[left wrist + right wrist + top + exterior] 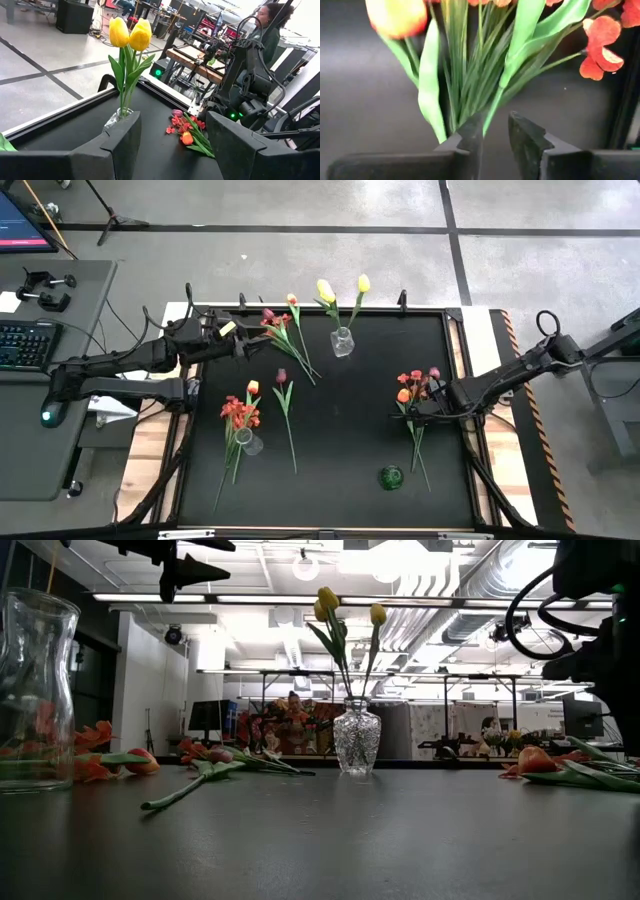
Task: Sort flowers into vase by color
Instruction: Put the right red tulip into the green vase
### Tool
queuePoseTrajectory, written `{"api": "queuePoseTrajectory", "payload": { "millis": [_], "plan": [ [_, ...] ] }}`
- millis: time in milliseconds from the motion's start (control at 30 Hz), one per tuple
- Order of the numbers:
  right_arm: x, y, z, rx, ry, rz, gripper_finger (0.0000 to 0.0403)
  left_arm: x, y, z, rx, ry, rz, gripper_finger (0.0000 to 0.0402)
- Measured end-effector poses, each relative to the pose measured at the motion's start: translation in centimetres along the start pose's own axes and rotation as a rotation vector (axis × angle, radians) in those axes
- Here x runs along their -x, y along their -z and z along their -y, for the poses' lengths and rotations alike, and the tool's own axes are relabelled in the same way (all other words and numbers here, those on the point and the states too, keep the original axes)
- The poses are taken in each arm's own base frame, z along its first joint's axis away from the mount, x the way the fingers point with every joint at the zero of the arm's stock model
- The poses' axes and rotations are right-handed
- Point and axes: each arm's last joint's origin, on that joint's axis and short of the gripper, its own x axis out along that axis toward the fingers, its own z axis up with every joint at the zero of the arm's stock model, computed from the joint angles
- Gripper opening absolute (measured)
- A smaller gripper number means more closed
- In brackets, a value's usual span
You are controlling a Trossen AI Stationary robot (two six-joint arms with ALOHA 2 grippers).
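A clear vase [342, 341] near the far edge holds yellow tulips [130, 33]. A second clear vase [249, 442] at near left is empty, with red-orange flowers [239, 413] lying beside it. A bunch of maroon and orange tulips [285, 330] lies at far left, and a single maroon tulip [283, 378] lies mid-table. A mixed red, orange and maroon bunch [415, 388] lies at the right. My left gripper [243, 348] is open, raised beside the far-left bunch. My right gripper [495, 125] is low at the right bunch's stems [470, 75], with its fingers narrowly apart. My right gripper comes tilted down from the table's right at the stems of the right bunch. One finger [472, 132] covers the spot where the stems run together, and a leaf tip [490, 117] reaches the gap. Whether the fingers touch the stems I cannot tell.
A small dark green vase [390, 477] stands near the near edge, right of centre. The black mat [340, 430] is bare in its middle. A desk with a keyboard [25, 343] stands left of the table. A person [270, 25] is in the room beyond.
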Motion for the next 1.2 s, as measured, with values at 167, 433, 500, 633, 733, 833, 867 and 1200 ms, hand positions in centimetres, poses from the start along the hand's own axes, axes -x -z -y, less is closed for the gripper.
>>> {"api": "queuePoseTrajectory", "payload": {
  "millis": [167,433,500,633,733,833,867,1200],
  "plan": [
    [-0.4,0.1,-0.2,-0.036,0.03,0.017,0.0055,0.0,0.0,0.0,0.0,0.0,0.0,0.0211],
    [-1.3,0.3,-0.5,-0.117,0.087,0.044,0.0037,0.0,0.0,0.0,0.0,0.0,0.0,0.0211],
    [-1.4,0.3,-0.6,-0.139,0.087,0.047,0.0037,0.0,0.0,0.0,-0.001,0.0,0.0,0.0211],
    [-1.5,0.4,-0.8,-0.142,0.072,0.046,0.0037,0.0,0.0,0.0,-0.014,0.0,0.0,0.0211],
    [-1.5,0.4,-0.9,-0.143,0.061,0.049,0.0037,0.0,0.0,0.0,-0.026,0.0,0.0,0.0211],
    [-1.5,0.3,-0.8,-0.157,0.068,0.058,0.0037,0.0,0.0,0.0,-0.026,0.0,0.0,0.0211],
    [-1.5,0.3,-0.7,-0.163,0.072,0.061,0.0037,0.0,0.0,0.0,-0.026,0.0,0.0,0.0211],
    [-2.7,0.3,-0.6,-0.196,0.033,0.041,0.0037,0.0,0.0,0.0,-0.027,0.0,0.0,0.0211]
  ]
}}
